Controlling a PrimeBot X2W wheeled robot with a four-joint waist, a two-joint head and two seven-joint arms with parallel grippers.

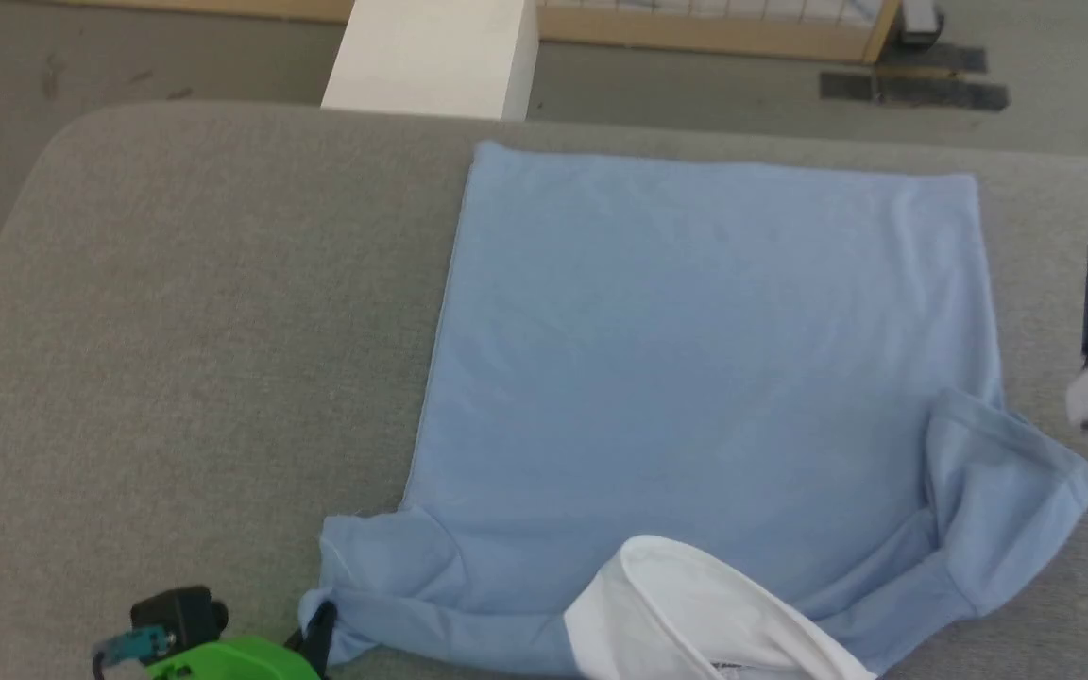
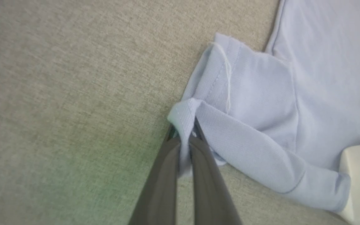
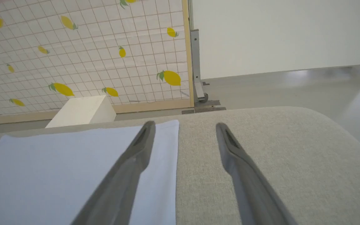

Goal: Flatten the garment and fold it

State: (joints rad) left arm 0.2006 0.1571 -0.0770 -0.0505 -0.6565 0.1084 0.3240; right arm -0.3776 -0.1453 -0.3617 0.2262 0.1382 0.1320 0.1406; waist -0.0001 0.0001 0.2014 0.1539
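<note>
Flattening, seemingly: left gripper (image 2: 184, 131) pinches a sleeve (image 2: 245, 93) of the shirt (image 1: 695, 359); right gripper (image 3: 184, 128), spread, hovers beside it. Next, probably: draw sleeve outward.

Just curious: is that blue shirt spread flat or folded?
Mostly spread flat, not folded: the shirt body lies smooth, both sleeves are rumpled, the left claw pinches one.
</note>
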